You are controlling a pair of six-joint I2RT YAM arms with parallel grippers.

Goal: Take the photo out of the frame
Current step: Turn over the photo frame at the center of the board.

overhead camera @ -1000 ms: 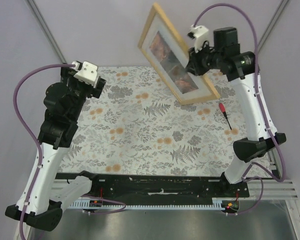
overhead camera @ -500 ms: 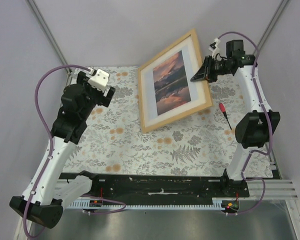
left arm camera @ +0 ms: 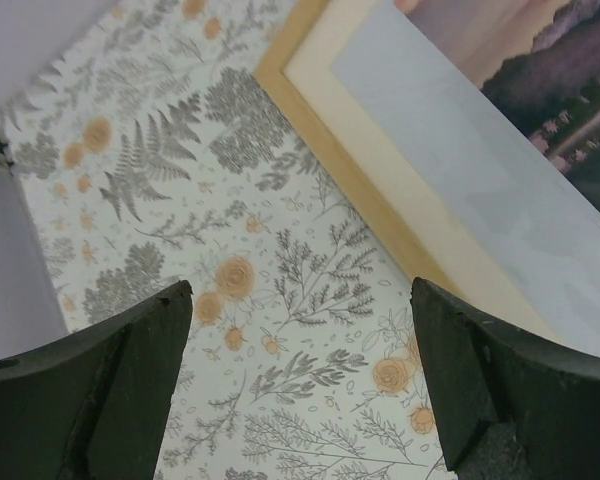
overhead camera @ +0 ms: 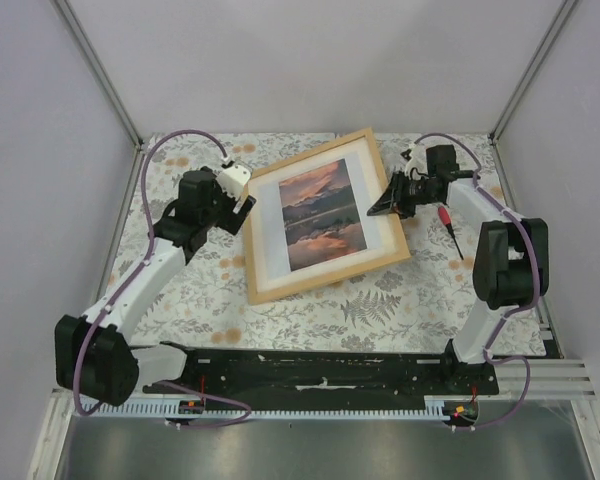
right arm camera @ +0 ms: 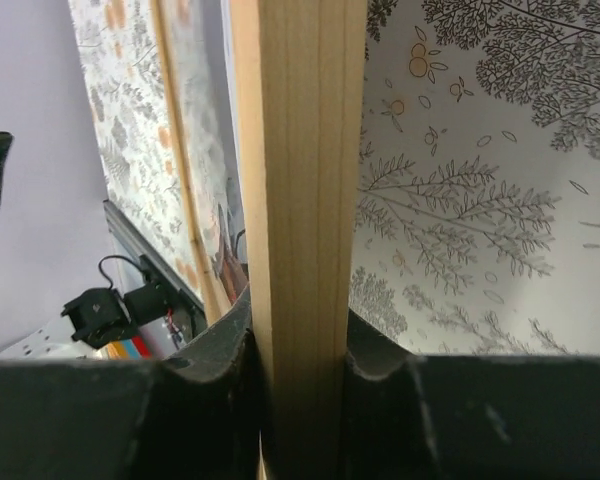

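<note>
The frame (overhead camera: 324, 284), light-tan wood with a cream mat, is face up and skewed, its right side held up off the flowered tablecloth. The photo (overhead camera: 310, 214), an orange sunset mirrored in water, sits inside it behind the mat. My right gripper (overhead camera: 384, 206) is shut on the frame's right-hand strip; in the right wrist view the wooden strip (right arm camera: 300, 150) runs upright between the two jaws of that gripper (right arm camera: 300, 345). My left gripper (overhead camera: 246, 199) hovers open just off the frame's upper left corner. Its wrist view shows the gripper (left arm camera: 300, 375) over bare cloth, with the frame corner (left arm camera: 352, 180) and photo (left arm camera: 550, 70) beyond.
A red-handled screwdriver (overhead camera: 448, 226) lies on the cloth just right of the frame, beside the right arm. Grey walls and metal posts close in the back and sides. The black rail with both arm bases (overhead camera: 320, 368) runs along the near edge.
The right gripper has brought the frame down from the air toward the cloth, picture side up. The left arm has swung in to the frame's left corner.
</note>
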